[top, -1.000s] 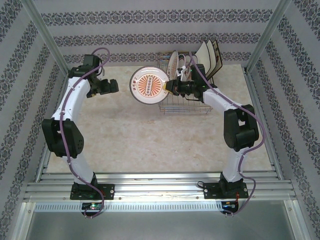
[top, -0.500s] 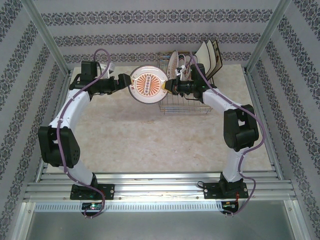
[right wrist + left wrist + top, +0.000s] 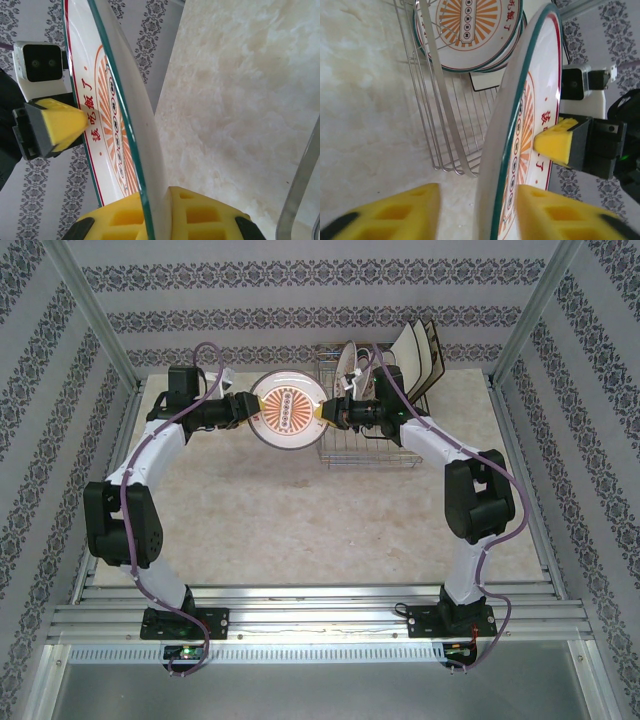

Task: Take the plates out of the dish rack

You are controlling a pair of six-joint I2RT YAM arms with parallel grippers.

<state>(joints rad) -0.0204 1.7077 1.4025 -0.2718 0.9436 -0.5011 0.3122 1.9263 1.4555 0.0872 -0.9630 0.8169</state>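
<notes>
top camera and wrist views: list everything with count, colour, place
held plate: one, white with orange rays and green rim, nearly flat in the air left of the rack
round plates: at least two, white and orange, standing in the rack
square plates: about three, cream, dark edges, rack's back right
rack: one, silver wire, far side of table
table: one, beige marbled
left arm and right arm: two, white and black, from near edge
left fingers: yellow, either side of held plate's rim
right fingers: yellow, clamped on its opposite rim

At least four round plates (image 3: 287, 410), at least two square plates (image 3: 413, 352), one dish rack (image 3: 370, 445).
</notes>
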